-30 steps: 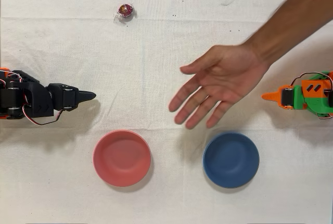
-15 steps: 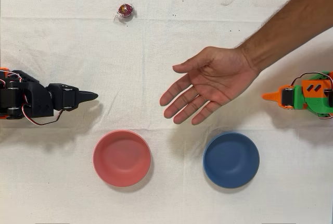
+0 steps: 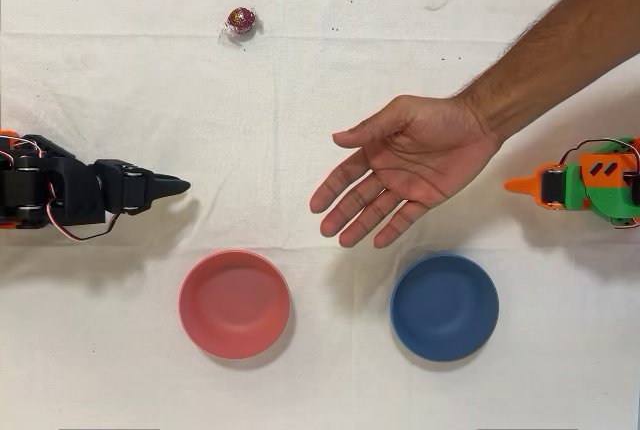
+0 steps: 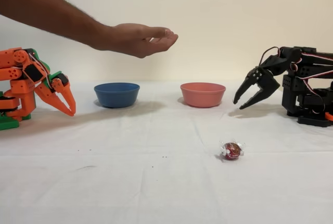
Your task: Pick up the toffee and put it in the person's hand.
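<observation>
The person's hand (image 3: 415,165) has shifted slightly toward the blue bowl (image 3: 444,307); the toffee (image 3: 240,20) is unmoved.
The black arm's fingers (image 4: 248,92) are apart, empty, well clear of the toffee.

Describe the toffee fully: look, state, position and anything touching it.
The toffee is a tiny round sweet in shiny dark red and gold foil, with clear crinkled wrapper ends sticking out. It lies alone on the white cloth, touched by nothing else. In the overhead view it sits near the top edge, well away from the open black gripper, the pink bowl and the person's hand.
</observation>
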